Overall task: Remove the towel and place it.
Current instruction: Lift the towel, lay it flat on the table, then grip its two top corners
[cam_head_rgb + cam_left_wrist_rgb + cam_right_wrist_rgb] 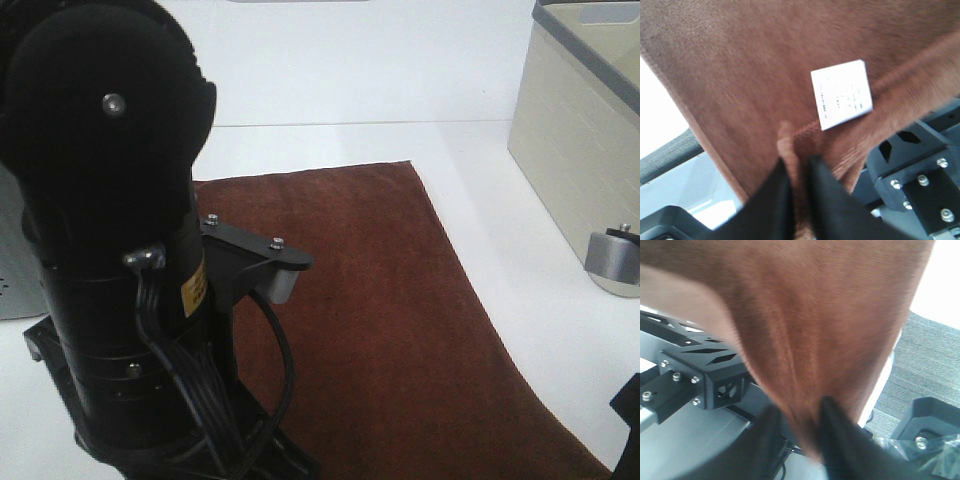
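Just plush reddish-brown towel (370, 300), white-labelled.

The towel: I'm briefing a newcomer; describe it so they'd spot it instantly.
Start at the white table in the high view, left of the beige bin. The towel is the large plush cloth spread there; its reddish-brown colour and small white care label set it apart.

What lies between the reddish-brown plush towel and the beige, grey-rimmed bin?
Nothing stands there. In the exterior high view, only a bare strip of white tabletop separates the reddish-brown plush towel from the beige, grey-rimmed bin.
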Robot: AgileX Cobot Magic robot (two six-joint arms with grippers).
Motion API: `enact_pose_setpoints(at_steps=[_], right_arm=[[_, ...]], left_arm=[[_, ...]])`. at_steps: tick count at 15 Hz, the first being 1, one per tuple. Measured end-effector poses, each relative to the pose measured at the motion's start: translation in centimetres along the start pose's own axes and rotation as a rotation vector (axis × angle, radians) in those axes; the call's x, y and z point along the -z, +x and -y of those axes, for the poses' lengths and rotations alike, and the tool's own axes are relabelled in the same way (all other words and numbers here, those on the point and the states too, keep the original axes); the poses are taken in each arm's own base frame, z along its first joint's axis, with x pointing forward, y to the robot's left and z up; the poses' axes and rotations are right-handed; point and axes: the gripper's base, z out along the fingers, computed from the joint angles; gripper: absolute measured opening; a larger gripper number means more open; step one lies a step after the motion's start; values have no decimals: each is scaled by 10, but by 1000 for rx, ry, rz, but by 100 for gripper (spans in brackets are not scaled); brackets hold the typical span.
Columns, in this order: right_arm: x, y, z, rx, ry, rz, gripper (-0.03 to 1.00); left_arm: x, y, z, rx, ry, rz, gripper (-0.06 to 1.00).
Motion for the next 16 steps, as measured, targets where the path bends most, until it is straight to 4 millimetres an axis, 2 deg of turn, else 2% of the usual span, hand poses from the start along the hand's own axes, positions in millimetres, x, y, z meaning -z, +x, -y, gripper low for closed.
enact_pose_setpoints(at_steps=[2,3,4,6,9,12,14,16], right_arm=[[0,0,-2,-7,-17,3,57],[0,0,-2,-8,-21,4,64],[0,0,-2,-8,-22,4,67],[0,0,-2,-9,-23,4,69],[0,-1,-2,-9,-22,10,69],[4,-14,0,0,12,142,69],[21,-32,-4,34,44,230,69],[43,-55,-8,75,86,316,69]], left_arm=[[0,0,1,3,6,-4,63],[0,0,1,3,6,-4,80],[0,0,1,3,6,-4,88],[0,0,0,1,5,-4,91],[0,-2,-4,-20,-47,22,90],[2,-9,-15,-53,-141,79,89],[11,-23,-29,-6,-140,141,86],[31,-47,-47,72,-86,274,81]])
